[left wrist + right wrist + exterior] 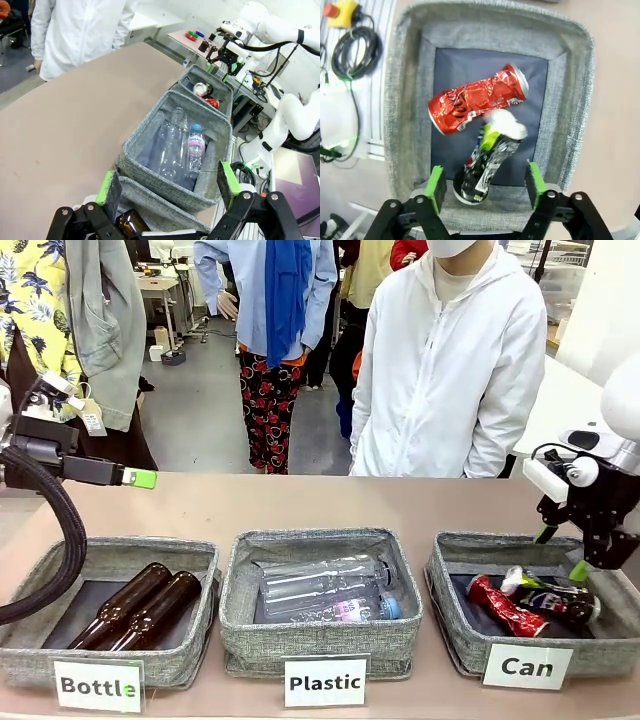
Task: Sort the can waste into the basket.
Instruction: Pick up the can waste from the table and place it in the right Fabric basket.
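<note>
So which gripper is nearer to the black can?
The right gripper: it hangs open just above the black can in the Can basket. The left gripper is far off, over the bottle basket.

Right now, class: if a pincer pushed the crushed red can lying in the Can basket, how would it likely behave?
The crushed red can looks thin-walled and dented, so it is probably light and would skid easily. Its creased sides suggest it would wobble rather than roll cleanly. It lies against the black can, so a push would likely nudge that too.

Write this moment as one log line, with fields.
left gripper: open, idle | right gripper: open above basket | red can, black can: in basket
</note>
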`<state>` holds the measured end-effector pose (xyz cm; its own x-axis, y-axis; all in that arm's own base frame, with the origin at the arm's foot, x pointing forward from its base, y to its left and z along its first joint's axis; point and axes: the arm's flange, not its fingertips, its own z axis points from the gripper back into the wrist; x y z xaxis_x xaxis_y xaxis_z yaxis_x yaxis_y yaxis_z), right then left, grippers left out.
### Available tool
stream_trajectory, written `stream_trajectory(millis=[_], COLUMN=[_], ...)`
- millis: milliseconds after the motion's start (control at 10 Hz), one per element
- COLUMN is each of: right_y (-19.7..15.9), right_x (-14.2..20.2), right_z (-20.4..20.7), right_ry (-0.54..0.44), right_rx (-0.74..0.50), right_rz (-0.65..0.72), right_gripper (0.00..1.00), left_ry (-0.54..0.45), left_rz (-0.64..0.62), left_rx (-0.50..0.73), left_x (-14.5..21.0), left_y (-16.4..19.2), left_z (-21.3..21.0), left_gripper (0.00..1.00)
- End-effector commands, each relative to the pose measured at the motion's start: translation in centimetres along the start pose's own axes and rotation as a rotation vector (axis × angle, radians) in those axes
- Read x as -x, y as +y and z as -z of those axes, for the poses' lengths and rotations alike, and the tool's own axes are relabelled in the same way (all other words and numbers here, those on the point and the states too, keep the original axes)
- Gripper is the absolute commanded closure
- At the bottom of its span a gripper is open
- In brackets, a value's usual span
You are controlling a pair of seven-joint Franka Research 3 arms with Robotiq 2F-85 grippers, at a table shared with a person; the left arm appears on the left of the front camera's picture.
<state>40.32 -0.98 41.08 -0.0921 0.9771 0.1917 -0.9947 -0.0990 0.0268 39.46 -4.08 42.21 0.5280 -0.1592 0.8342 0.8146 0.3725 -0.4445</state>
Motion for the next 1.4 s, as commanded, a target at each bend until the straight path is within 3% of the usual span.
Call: stream_trajectory(millis=[0, 100, 200, 400, 600, 700, 800, 1100, 1200, 1300], right_y=[-0.6, -0.7, -1.1, -2.6, -5.2, -6.6, -7.4, -9.4, -10.0, -9.2], right_x=[-0.1, -0.3, -1.0, -2.9, -3.9, -4.6, -4.9, -7.4, -8.4, -5.6], right_z=[-0.4, -0.6, -1.2, -2.3, -2.1, -1.8, -1.2, 2.4, 3.8, 1.0], right_ry=[-0.015, -0.045, -0.144, -0.461, -0.809, -0.990, -1.070, -1.159, -1.105, -0.900], right_rx=[0.007, -0.007, -0.040, -0.170, -0.195, -0.275, -0.293, -0.314, -0.283, -0.424], right_rz=[0.028, 0.071, 0.236, 0.838, 1.212, 1.339, 1.366, 1.314, 1.272, 1.241], right_gripper=[0.00, 0.00, 0.00, 0.00, 0.00, 0.00, 0.00, 0.00, 0.00, 0.00], left_ry=[0.003, 0.003, 0.003, 0.003, 0.003, 0.003, 0.003, 0.003, 0.003, 0.003], left_rz=[0.007, 0.007, 0.007, 0.007, 0.007, 0.007, 0.007, 0.007, 0.007, 0.007], left_rx=[0.009, 0.009, 0.009, 0.009, 0.009, 0.009, 0.009, 0.009, 0.009, 0.009], left_x=[0.0, 0.0, 0.0, 0.0, 0.0, 0.0, 0.0, 0.0, 0.0, 0.0], left_y=[-0.1, -0.1, -0.1, -0.1, -0.1, -0.1, -0.1, -0.1, -0.1, -0.1], left_z=[-0.4, -0.4, -0.4, -0.4, -0.4, -0.4, -0.4, -0.4, -0.4, -0.4], left_gripper=[0.00, 0.00, 0.00, 0.00, 0.00, 0.00, 0.00, 0.00, 0.00, 0.00])
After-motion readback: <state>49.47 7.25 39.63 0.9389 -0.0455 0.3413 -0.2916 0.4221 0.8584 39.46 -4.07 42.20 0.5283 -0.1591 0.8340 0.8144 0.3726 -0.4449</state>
